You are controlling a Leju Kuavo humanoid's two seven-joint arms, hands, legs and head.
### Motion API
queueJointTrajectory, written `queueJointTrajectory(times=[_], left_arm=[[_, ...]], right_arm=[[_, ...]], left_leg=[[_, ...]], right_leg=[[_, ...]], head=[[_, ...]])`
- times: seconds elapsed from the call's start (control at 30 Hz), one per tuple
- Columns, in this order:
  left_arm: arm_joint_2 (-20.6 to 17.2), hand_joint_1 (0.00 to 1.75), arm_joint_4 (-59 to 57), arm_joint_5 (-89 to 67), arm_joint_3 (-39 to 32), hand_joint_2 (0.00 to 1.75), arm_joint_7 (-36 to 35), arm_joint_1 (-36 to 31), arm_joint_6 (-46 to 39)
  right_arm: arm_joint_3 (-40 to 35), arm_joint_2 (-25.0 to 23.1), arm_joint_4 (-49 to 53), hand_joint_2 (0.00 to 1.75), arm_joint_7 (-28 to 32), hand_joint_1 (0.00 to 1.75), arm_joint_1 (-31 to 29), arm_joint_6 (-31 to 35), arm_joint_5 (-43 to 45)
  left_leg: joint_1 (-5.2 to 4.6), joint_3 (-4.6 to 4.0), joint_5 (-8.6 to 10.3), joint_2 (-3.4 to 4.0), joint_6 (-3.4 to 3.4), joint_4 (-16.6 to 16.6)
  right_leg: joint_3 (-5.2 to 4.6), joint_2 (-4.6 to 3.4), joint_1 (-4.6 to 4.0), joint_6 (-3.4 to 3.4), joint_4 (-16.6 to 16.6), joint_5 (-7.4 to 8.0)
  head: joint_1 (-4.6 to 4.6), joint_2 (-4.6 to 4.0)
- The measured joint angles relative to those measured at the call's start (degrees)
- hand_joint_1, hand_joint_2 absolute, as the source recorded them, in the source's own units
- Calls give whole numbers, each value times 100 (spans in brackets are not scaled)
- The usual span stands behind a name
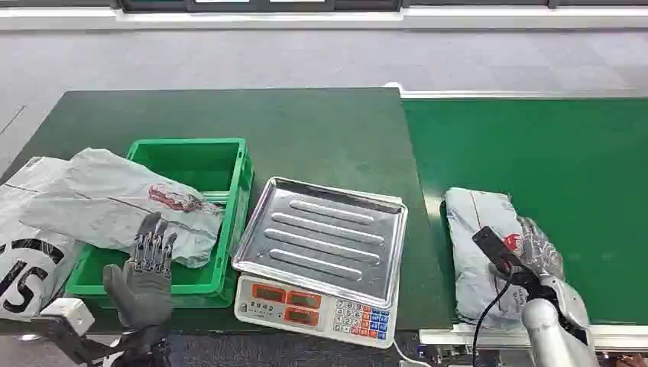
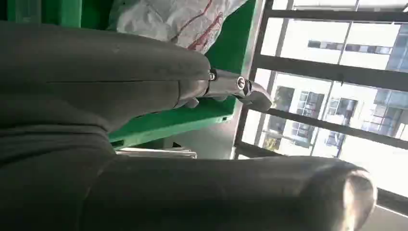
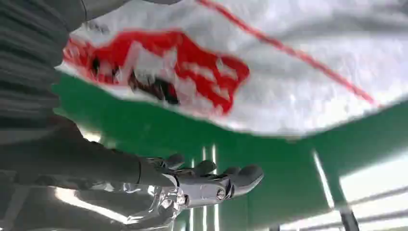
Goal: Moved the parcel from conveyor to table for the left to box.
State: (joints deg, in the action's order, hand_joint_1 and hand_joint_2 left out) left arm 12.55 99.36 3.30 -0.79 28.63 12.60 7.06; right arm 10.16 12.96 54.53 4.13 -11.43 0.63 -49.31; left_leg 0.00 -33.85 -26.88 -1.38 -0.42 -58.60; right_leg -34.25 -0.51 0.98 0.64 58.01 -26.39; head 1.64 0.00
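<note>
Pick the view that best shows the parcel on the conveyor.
Head view: the whole parcel lies on the conveyor, right hand on it. Right wrist view shows a blurred close-up of its red print; the left wrist view looks elsewhere.

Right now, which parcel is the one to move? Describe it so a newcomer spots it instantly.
Find the bright green conveyor belt right of the dark table. On its near end lies a grey plastic-wrapped parcel with a red mark, under the right hand. Unlike the grey parcel draped over the green crate, it lies alone on the belt.
</note>
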Motion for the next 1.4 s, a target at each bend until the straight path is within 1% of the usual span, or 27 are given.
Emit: queueJointTrajectory(times=[0.1, 0.17, 0.3, 0.57, 0.6, 0.63, 0.9, 1.4], left_arm=[[-2, 0, -52, 2, 0, 0, -26, -55, 13], [-4, 0, -76, 2, 0, 0, -68, -101, 15], [-4, 0, -105, -7, 0, 0, -177, -206, 13], [-4, 0, -142, -13, 0, 0, -253, -338, 13], [-4, 0, -142, -13, 0, 0, -254, -350, 13], [-4, 0, -146, -13, 0, 0, -254, -360, 13], [-4, 0, -140, -33, 0, 0, -295, -365, 13], [4, 0, -20, -42, -2, 0, -343, -274, 4]], right_arm=[[-151, -4, -188, 175, -291, 0, 73, -179, -273], [-262, -35, -249, 175, -376, 0, 156, -269, -387], [-424, -177, -327, 175, -457, 0, 242, -402, -463], [-568, -343, -601, 175, -478, 0, 219, -494, -546], [-572, -358, -618, 175, -478, 10, 212, -494, -548], [-579, -367, -645, 175, -478, 175, 212, -494, -551], [-774, -424, -645, 175, -343, 175, 268, -422, -951], [-828, -522, -236, 175, -336, 175, 434, -220, -1027]], left_leg=[[0, 0, 0, -1, 0, 0], [1, 1, 0, 1, 0, 0], [2, 11, -1, 6, -1, 0], [8, 63, -17, 22, -2, 0], [9, 72, -18, 23, -3, 0], [9, 79, -21, 23, -4, 0], [12, 99, -23, 27, -5, -1], [11, 91, -23, 15, -5, -1]], right_leg=[[0, 0, 0, 0, 0, 0], [1, 0, -1, 0, 0, 0], [4, -2, -3, -3, 0, -3], [54, -11, -11, -5, -3, -14], [63, -11, -11, -5, -3, -15], [69, -11, -11, -5, -3, -17], [85, -19, -13, -6, -4, -18], [91, -15, -12, -5, -4, -21]], head=[[0, 0], [0, 0], [0, 0], [0, 0], [0, 0], [0, 0], [0, 0], [0, 0]])
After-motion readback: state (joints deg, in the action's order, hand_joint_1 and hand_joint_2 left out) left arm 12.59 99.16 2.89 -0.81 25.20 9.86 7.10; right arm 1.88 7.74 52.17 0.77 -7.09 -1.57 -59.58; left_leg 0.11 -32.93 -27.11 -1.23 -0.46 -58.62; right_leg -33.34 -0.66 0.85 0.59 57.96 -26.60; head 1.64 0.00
